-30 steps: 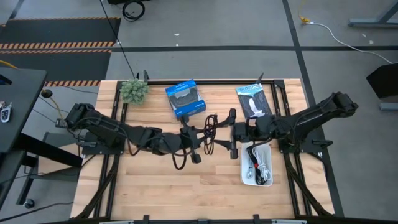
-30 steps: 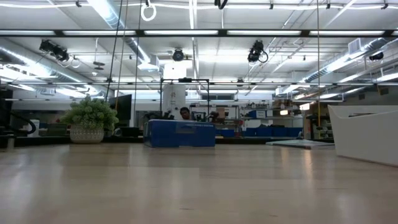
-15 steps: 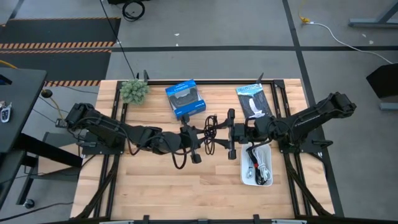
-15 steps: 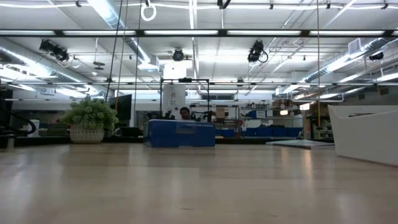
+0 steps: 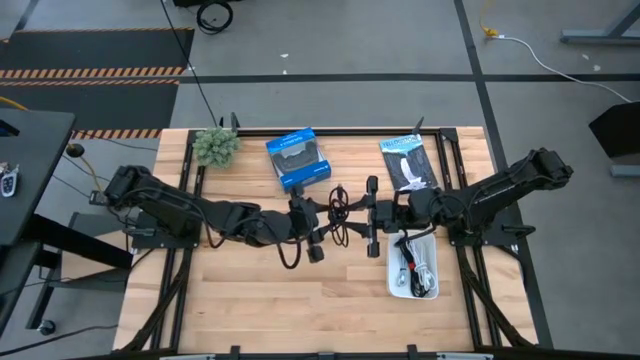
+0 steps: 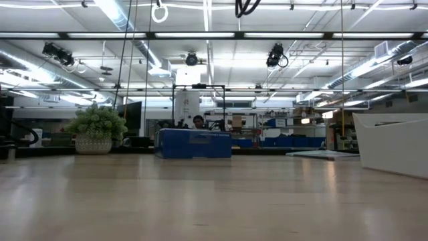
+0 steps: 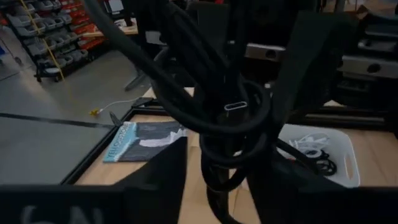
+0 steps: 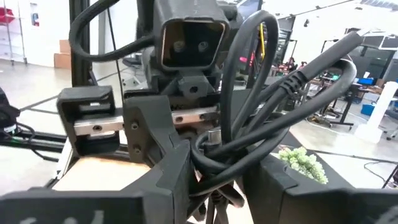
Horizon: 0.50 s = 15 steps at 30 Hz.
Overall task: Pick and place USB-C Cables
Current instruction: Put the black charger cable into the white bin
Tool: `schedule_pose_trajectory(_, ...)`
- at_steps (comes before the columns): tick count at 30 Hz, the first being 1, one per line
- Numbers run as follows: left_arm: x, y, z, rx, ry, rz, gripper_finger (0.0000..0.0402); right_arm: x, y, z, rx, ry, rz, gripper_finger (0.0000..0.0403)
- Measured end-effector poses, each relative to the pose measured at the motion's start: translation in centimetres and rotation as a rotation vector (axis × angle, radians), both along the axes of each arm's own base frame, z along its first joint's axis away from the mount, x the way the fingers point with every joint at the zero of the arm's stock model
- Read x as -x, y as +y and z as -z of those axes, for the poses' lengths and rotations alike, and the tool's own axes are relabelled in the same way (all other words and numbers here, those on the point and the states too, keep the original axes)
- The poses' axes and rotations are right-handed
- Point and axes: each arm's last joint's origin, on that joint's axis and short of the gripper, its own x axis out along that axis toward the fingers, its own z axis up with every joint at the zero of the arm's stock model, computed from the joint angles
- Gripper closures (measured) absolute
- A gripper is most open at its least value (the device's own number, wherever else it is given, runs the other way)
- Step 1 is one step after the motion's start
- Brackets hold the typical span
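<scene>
A dark black-brown USB-C cable bundle (image 5: 338, 208) hangs in the air over the table's middle, between my two grippers. My left gripper (image 5: 325, 220) reaches it from the left and my right gripper (image 5: 354, 215) from the right; the right is shut on it and the left is opening. Only the bundle's lowest loop (image 6: 247, 7) dips into the top of the low view. A silvery plug end (image 7: 236, 106) shows in the left wrist view. Other cables (image 5: 415, 265), one white and one black, lie in the white tray (image 5: 394, 285). My left gripper is letting go of the dark bundle's coiled strands (image 7: 217, 140) between its two fingers (image 7: 165, 177), coming level from the table's left. The bundle is lifted clear of the table. My right gripper pinches the same bundle's crossed strands (image 8: 214, 163) between its two fingers (image 8: 171, 180), coming level from the table's right. A loop (image 8: 249, 74) stands up above the fingers.
A blue box (image 5: 298, 158) and a small plant (image 5: 215, 145) stand at the far edge, and a black-and-white flat packet (image 5: 408, 160) lies far right. The tray (image 6: 394, 144) sits right of centre, under the right arm. Bare wood lies along the near side.
My right gripper has edged slightly toward the left gripper. The cable's loop now hangs a little lower into the top of the low view than a second ago.
</scene>
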Motion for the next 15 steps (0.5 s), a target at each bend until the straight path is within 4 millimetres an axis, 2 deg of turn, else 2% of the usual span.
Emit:
schedule_pose_trajectory(6,1.7,0.4,-1.3,0.023,0.02,0.014,0.0197,0.6,-0.4,-0.1,0.019,0.04,0.08,0.0275)
schedule_pose_trajectory(15,3.4,0.8,-2.1,0.0,0.081,0.039,0.0213,2.9,-0.5,-0.5,0.023,0.135,0.263,0.0275)
